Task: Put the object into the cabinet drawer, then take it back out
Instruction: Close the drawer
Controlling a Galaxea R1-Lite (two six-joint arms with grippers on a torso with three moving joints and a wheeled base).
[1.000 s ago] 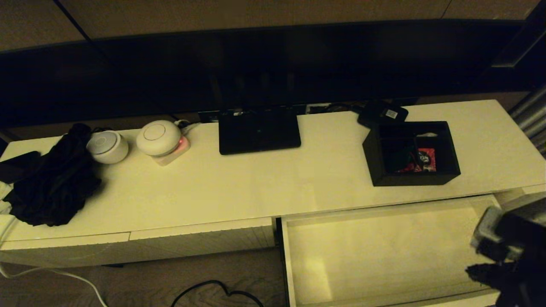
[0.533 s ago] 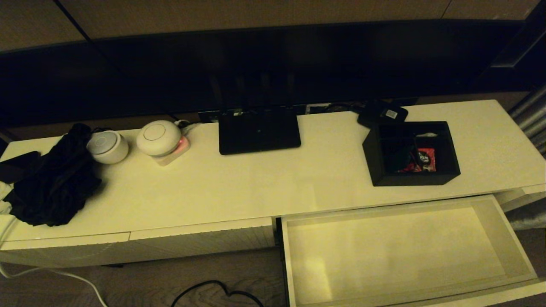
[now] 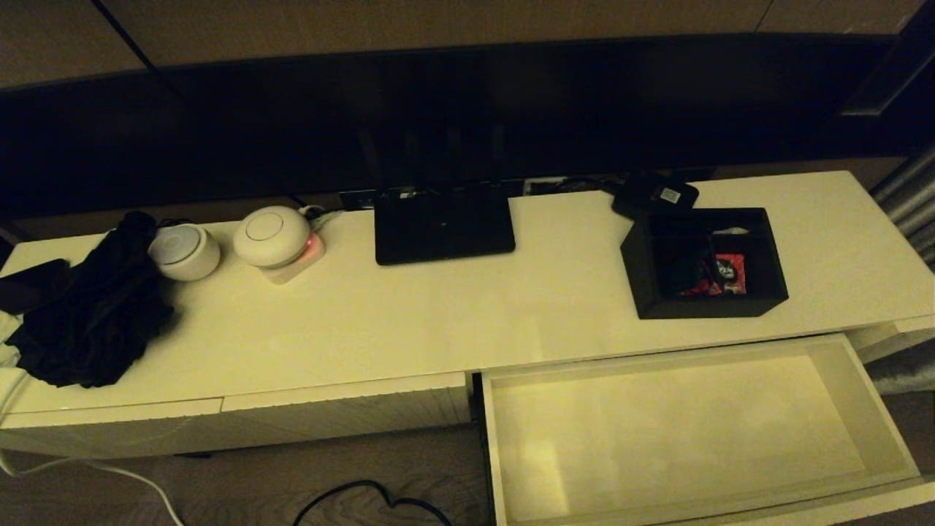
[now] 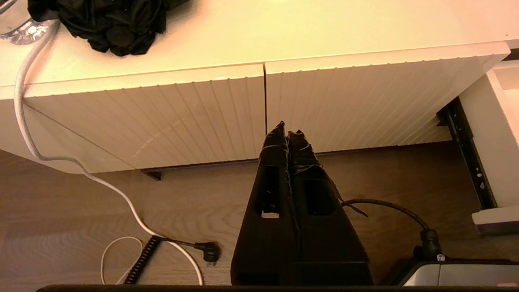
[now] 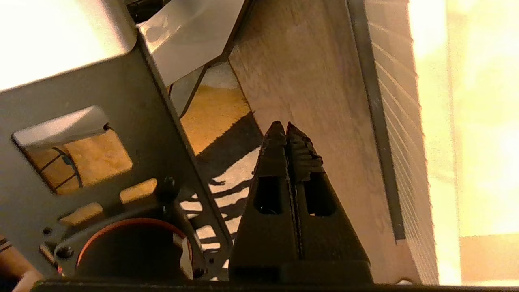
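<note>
The black organiser box (image 3: 705,263) stands on the cabinet top at the right, red and white packets showing inside it. Just below it the cream drawer (image 3: 880,409) is pulled wide open, its pale interior bare; its ribbed front (image 5: 399,134) shows in the right wrist view. Neither arm appears in the head view. My left gripper (image 4: 287,132) hangs shut and holding nothing, low before the closed ribbed panels. Down beside the drawer front and above the wooden floor, my right gripper (image 5: 282,129) is shut and holding nothing.
On the cabinet top lie a flat black router (image 3: 443,224), a small black device with a white label (image 3: 655,194), two white round devices (image 3: 270,235) and a black cloth heap (image 3: 91,307). Cables (image 4: 121,198) trail over the floor. A grey metal frame (image 5: 81,121) is close by the right gripper.
The right arm, seen at the drawer's right edge a second ago, has dropped out of the head view. The box and the drawer have not moved.
</note>
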